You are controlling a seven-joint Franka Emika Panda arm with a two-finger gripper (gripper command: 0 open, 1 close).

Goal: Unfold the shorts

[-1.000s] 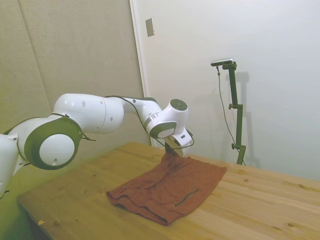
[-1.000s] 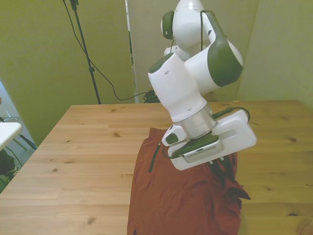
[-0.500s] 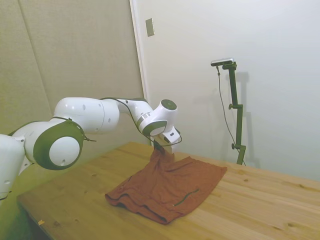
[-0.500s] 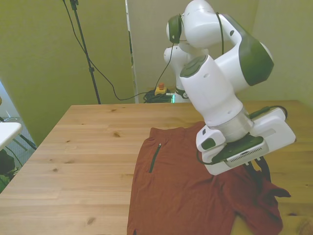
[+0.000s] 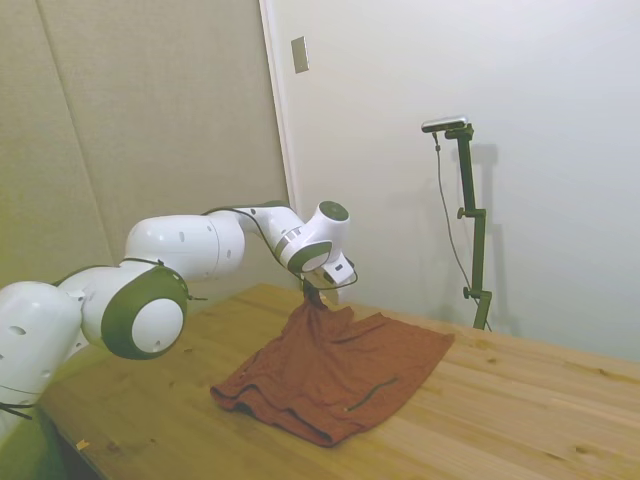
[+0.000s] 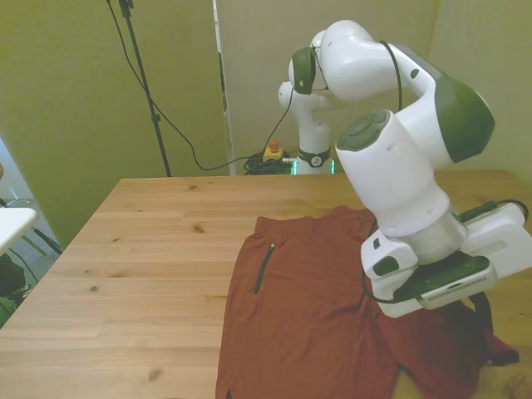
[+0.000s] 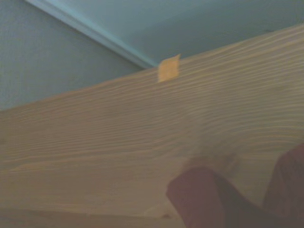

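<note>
The white arm has carried its claw (image 5: 318, 297) out toward the front view's right, pulling a peak of the rust-red soft fabric shorts (image 6: 307, 316) with it. The folded flap now trails off that way, so more cloth lies open on the pale wooden bench (image 6: 141, 249); I'd say the unfolding is well along, though one edge is bunched under the arm. The claw looks pinched on the fabric, with a ridge of cloth rising to it. The shorts lie mid-bench, long axis running front to back in the front view, the dark pocket slit (image 6: 264, 268) toward its left.
</note>
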